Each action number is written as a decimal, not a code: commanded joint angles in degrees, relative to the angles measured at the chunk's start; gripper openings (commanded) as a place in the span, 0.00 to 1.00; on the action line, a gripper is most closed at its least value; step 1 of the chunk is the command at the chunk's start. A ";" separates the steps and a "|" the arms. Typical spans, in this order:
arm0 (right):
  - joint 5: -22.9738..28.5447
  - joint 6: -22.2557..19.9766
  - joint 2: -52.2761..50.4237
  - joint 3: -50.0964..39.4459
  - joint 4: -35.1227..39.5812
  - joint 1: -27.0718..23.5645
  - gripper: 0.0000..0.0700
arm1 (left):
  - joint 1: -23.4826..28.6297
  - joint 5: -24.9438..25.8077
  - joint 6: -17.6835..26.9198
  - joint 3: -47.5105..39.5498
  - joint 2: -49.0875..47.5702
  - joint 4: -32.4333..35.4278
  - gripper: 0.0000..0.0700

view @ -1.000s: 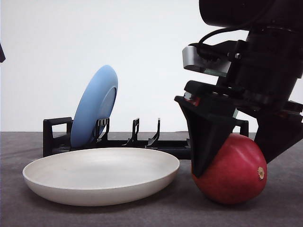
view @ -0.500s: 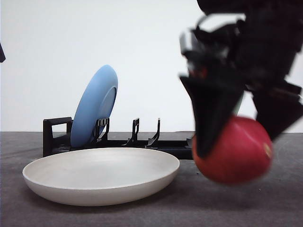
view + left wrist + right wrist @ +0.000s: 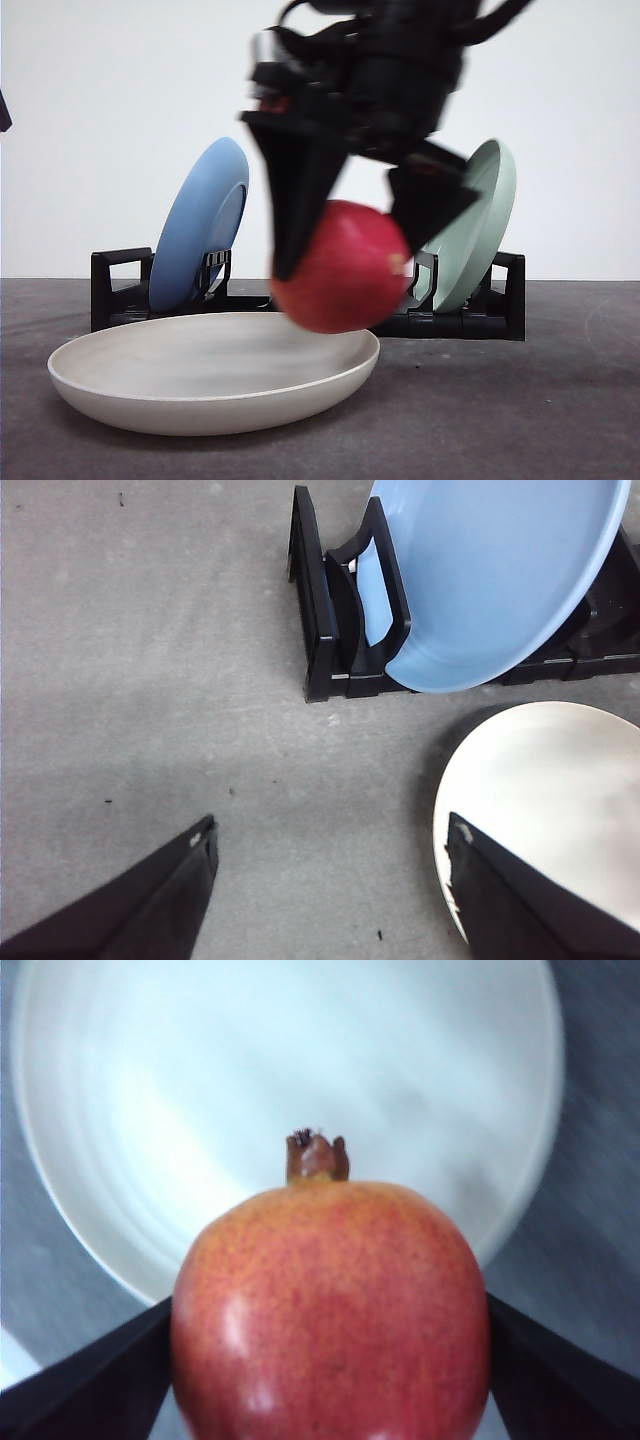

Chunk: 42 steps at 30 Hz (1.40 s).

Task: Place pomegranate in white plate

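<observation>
While right claw point(image 3: 345, 235) clamps pomegranate point(image 3: 340, 267) above white plate point(image 3: 215, 405) rim, left claw point(image 3: 330, 880) hangs spread apart w/ bare table around.

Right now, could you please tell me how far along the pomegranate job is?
Done: the right gripper has the glossy red pomegranate clamped and off the table. In hand: it hangs above the cream-white round plate, near its right rim. Left: lower and release. The left gripper is open, idle.

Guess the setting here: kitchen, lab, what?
Probably a lab tabletop staged like a kitchen: plain white backdrop, grey mat, a black dish rack holding a blue plate and a green plate.
</observation>
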 commanded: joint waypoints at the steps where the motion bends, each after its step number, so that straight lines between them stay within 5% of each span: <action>1: -0.11 -1.81 3.23 3.02 0.37 1.00 0.74 | 0.00 0.15 0.08 0.31 0.33 0.62 0.61; 24: -0.24 -3.51 13.14 7.57 9.48 2.50 0.75 | 0.00 0.17 -0.50 0.31 0.33 1.49 0.61; 32: 2.56 -3.36 13.07 7.59 10.33 3.56 0.99 | 0.00 0.15 -0.52 0.31 0.33 1.47 0.61; 42: 4.34 -4.60 5.83 4.64 18.20 3.48 1.00 | 0.00 0.16 -0.52 0.31 0.33 1.47 0.61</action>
